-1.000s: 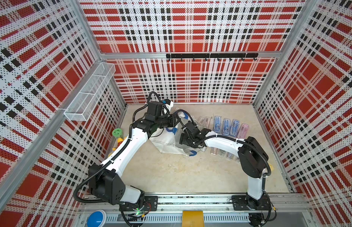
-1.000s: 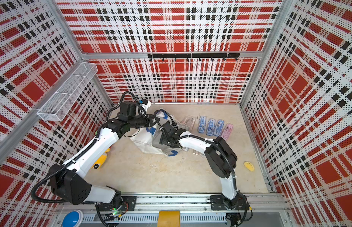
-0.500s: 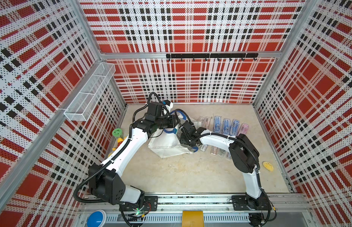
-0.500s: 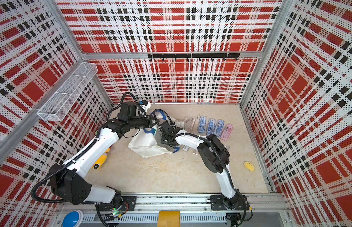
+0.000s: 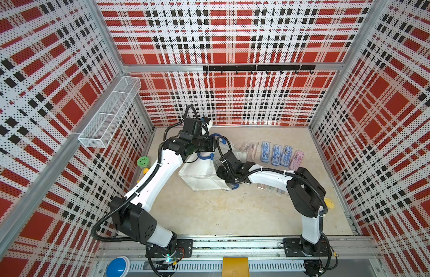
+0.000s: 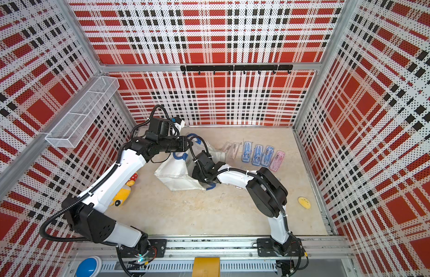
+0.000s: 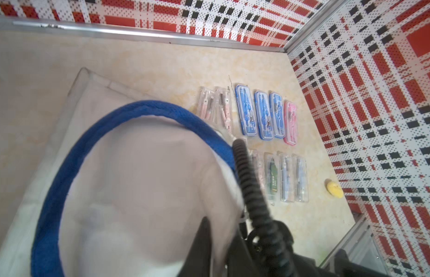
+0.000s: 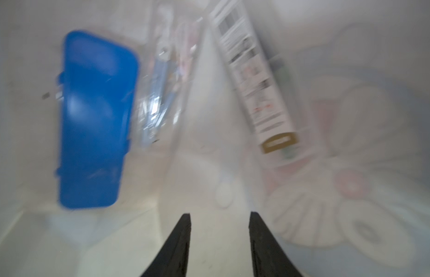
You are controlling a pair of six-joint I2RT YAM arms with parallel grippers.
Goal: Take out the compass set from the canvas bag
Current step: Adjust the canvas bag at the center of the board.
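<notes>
Inside the bag [image 5: 199,175], my right fingers [image 8: 182,239] stand apart, empty, near the blue case [image 8: 96,120]; if my left gripper [image 5: 210,150], nearly closed on the bag, lets go, cloth may fold over it.

The blue case [image 8: 96,120] is being blurred. In both top views the right pincer [image 8: 220,215] is being hidden by the bag [image 5: 199,175], the clear cases [image 7: 287,177] by the right arm [image 5: 269,177].
</notes>
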